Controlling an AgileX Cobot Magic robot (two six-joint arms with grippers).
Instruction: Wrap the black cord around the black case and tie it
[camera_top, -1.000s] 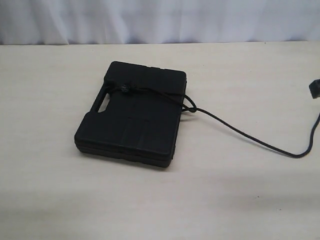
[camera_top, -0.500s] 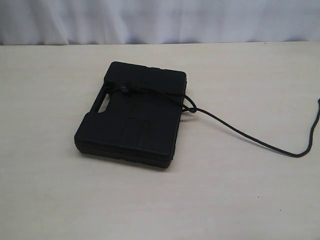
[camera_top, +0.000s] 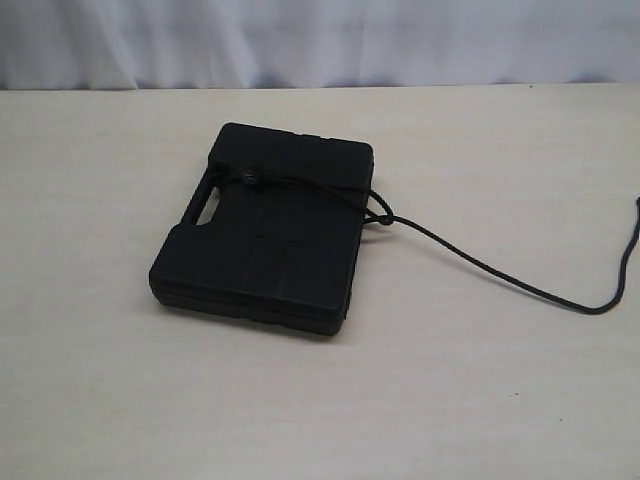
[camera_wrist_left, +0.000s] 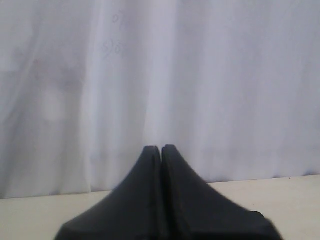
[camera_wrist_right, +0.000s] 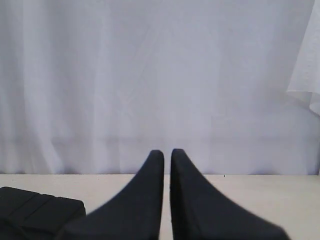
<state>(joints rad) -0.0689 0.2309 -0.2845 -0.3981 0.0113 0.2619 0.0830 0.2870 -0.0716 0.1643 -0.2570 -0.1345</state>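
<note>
Case: black case (camera_top: 262, 240) lay flat on the table (camera_top: 450, 400), handle cut-out turned to the left side.
Cord: black cord (camera_top: 480, 265) crossed the case's top from a knot (camera_top: 247, 178) beside the handle to a small loop (camera_top: 379, 212) at the opposite edge; its tail trailed off to the right of the case.
Left gripper (camera_wrist_left: 161, 148): closed, empty, away from the case.
Right gripper (camera_wrist_right: 167, 152): closed on nothing, the case low in the corner of its view.
Risk: the wrap looked like a single pass, so a tug on the loose tail could likely slip the loop or drag the case.
Surroundings: white curtain (camera_top: 320, 40) behind the case; nothing else near it.
Obstruction: none seen between either gripper and the case.
</note>
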